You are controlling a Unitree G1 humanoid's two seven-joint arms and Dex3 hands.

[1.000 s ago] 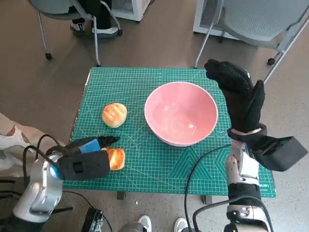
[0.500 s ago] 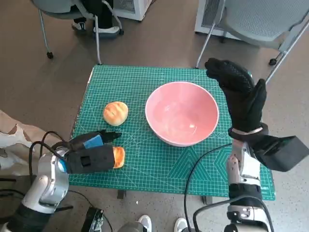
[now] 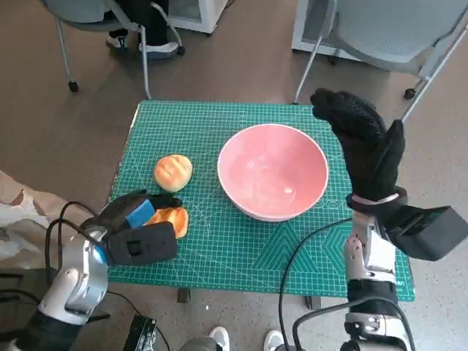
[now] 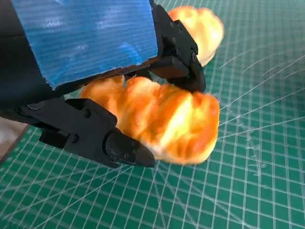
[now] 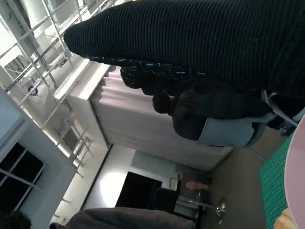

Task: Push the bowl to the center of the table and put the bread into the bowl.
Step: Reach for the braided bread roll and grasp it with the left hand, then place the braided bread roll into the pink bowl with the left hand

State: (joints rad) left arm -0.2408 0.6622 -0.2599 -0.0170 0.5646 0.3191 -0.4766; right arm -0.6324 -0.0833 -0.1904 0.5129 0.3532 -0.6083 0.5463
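Observation:
A pink bowl (image 3: 272, 172) stands on the green cutting mat (image 3: 212, 124), a little right of the middle. My gloved right hand (image 3: 362, 142) is raised just off the bowl's right rim, fingers stretched out, holding nothing. Left of the bowl lies a round bun (image 3: 173, 172). Nearer the front left edge, my left hand (image 3: 139, 230) grips an orange-brown piece of bread (image 3: 174, 219). In the left wrist view the bread (image 4: 164, 119) sits between the black fingers (image 4: 178, 52), with the round bun (image 4: 202, 26) lying beyond it. The bowl's rim (image 5: 299, 162) shows at the edge of the right wrist view.
Two grey chairs (image 3: 395, 29) (image 3: 88, 11) stand beyond the table's far edge, and a person's feet (image 3: 139, 40) show under the left one. A seated person (image 5: 214, 109) appears in the right wrist view. Patterned cloth (image 3: 18, 208) lies left of the table.
My left hand has rolled and closed round the bread, which now shows more and sits slightly farther from the front edge. Bowl, bun and right hand have hardly moved.

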